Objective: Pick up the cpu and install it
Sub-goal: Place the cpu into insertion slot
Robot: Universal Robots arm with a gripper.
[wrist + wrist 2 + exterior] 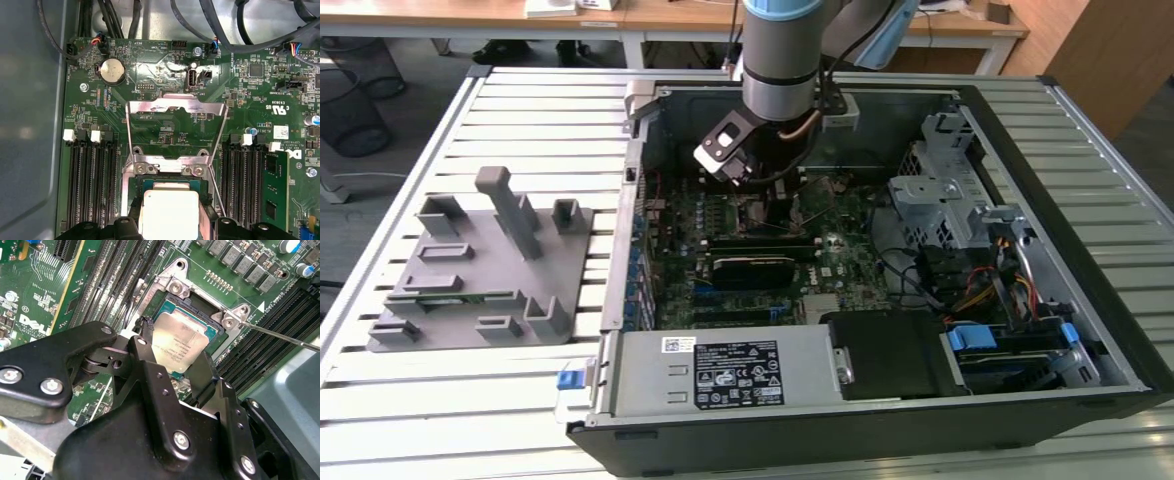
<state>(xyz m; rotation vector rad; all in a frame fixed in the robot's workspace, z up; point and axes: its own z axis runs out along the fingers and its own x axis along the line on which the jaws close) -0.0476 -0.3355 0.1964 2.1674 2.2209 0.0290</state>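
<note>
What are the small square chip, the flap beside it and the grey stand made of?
The chip: metal top, it seems, matte silvery, softly lit. The flap: bare polished metal, with bright glints. The stand: probably plastic, dull even grey, no shine.

The cpu (178, 341) is a small flat square chip with a pale silvery-grey metal top that carries faint print and a thin tan rim along its edges. In both wrist views it is clamped by the gripper (176, 351), whose black fingers (141, 347) press against two opposite edges. It lies nearly level, top face up, directly over the open socket (200, 304). Its outline covers most of the socket's opening, and it looks slightly raised rather than seated. In the first wrist view the chip (170, 216) appears bright and clean. In the exterior view the spot where it is held lies toward 10 o'clock from the middle of the open computer case (787, 440).
</note>
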